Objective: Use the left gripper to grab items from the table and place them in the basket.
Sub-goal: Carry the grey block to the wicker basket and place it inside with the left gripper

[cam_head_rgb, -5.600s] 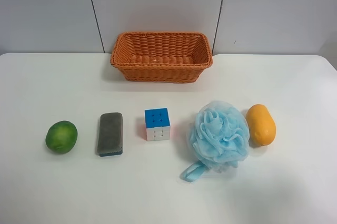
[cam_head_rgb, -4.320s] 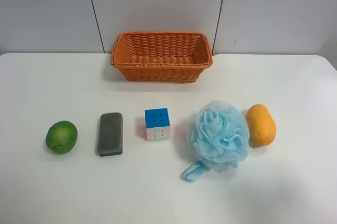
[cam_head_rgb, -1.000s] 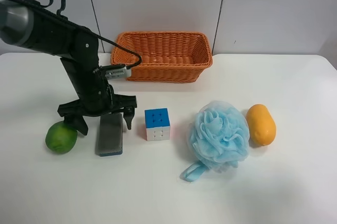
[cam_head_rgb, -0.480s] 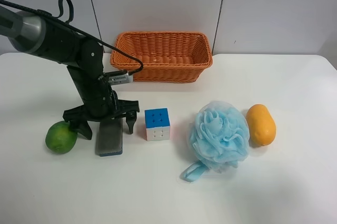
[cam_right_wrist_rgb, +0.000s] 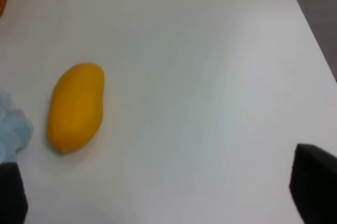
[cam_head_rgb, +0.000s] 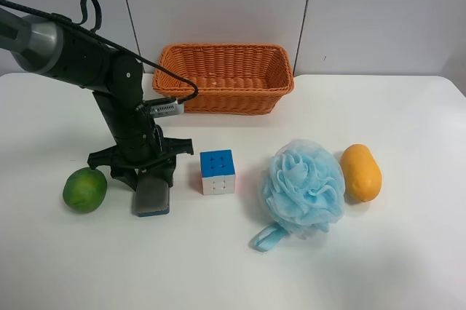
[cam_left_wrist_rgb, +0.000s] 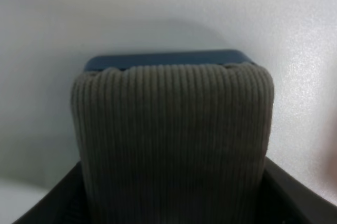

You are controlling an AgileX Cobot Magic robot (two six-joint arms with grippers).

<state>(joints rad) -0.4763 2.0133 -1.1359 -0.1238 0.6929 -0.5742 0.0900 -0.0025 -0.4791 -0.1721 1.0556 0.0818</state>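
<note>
The left gripper [cam_head_rgb: 148, 177], on the black arm at the exterior high view's left, is down on the table [cam_head_rgb: 378, 266] with its fingers closed against both long sides of the grey block with a blue base [cam_head_rgb: 151, 199]. In the left wrist view the block [cam_left_wrist_rgb: 174, 129] fills the gap between the black fingers [cam_left_wrist_rgb: 58, 203]. The green round fruit [cam_head_rgb: 84, 189] lies just beside the arm. The puzzle cube [cam_head_rgb: 217, 172], the pale-blue pouf [cam_head_rgb: 302, 186] and the orange mango [cam_head_rgb: 361, 172] lie in a row. The wicker basket [cam_head_rgb: 218, 99] stands behind. The right gripper [cam_right_wrist_rgb: 163, 192] is open above the table near the mango [cam_right_wrist_rgb: 76, 105].
The basket's inside shows nothing in it. A cable loops from the arm toward the basket's near left corner [cam_head_rgb: 164, 90]. An edge of the pouf [cam_right_wrist_rgb: 10, 129] shows in the right wrist view. The table's right edge [cam_right_wrist_rgb: 310, 40] is near the right gripper.
The arm came in from the left and lowered over the grey block. Its fingers, splayed wide half a second ago, have closed in onto the block's sides. The items have not moved.
</note>
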